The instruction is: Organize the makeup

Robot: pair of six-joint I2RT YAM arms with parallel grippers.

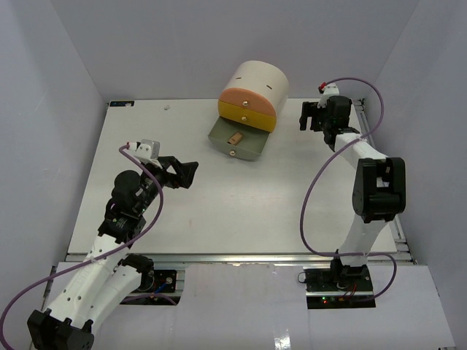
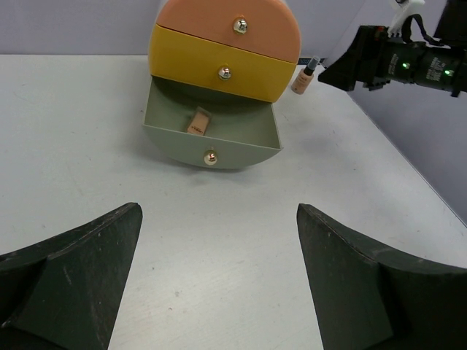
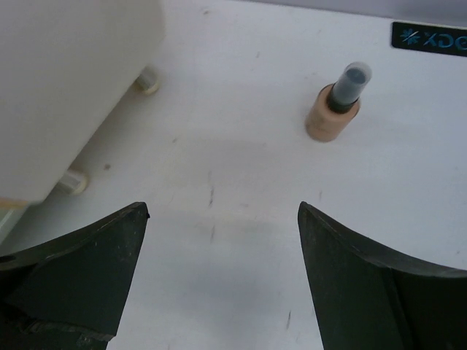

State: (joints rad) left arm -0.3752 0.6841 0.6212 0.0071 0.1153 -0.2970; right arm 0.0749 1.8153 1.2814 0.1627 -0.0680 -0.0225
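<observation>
A tan bottle with a black cap (image 3: 334, 109) stands upright on the white table (image 3: 219, 146), just beyond my right gripper's (image 3: 222, 211) fingertips and a little to their right. This gripper is open with nothing between its fingers. In the left wrist view the same bottle (image 2: 304, 76) stands beside the drum, close to the right gripper (image 1: 307, 117). A second tan bottle (image 2: 199, 121) lies flat inside the pulled-out grey drawer (image 2: 211, 149). My left gripper (image 2: 219, 211) hangs open and empty over the table, well in front of that drawer (image 1: 219, 135). No other makeup is in view.
The cream drum (image 1: 257, 82) stands at the back centre, its orange drawer (image 2: 226, 25) and yellow drawer (image 2: 219, 65) shut. Its side and small feet (image 3: 73, 181) lie left of the right gripper. Pale walls enclose the table on both sides and at the back.
</observation>
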